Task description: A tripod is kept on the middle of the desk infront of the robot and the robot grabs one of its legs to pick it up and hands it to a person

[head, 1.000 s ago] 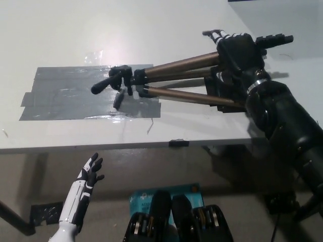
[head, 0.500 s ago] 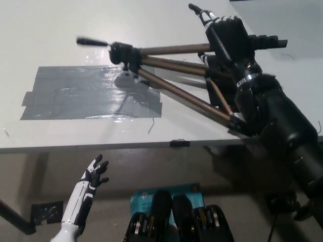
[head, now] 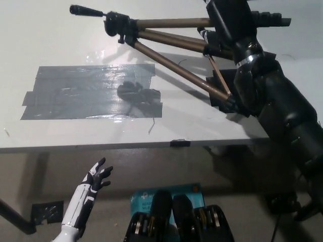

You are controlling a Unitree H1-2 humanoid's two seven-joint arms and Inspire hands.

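A white desk (head: 55, 40) fills most of the frame, seen from steeply above, with its front edge running across the middle. A wide patch of grey tape (head: 75, 93) is stuck flat on the left half of the desk. The tripod (head: 171, 22) lies across the upper part of the frame, tipped nearly on its side. Its black head (head: 115, 22) is at upper centre-left, and a black pan handle (head: 83, 10) sticks out toward the upper left corner. Its three bronze legs fan out to the right. The head casts a dark shadow (head: 139, 93) on the right end of the tape, well apart from the head itself, so the head is raised off the desk. The lowest leg slants down to a black foot near the desk's right edge; whether the foot touches the surface cannot be told. The robot's black right hand (head: 229, 22), partly cut off by the top of the frame at upper right, is clenched around the tripod's legs. Its arm runs down to the lower right. The white left hand (head: 97, 175) rests at lower left, below the desk's front edge, holding nothing, its fingers spread apart.
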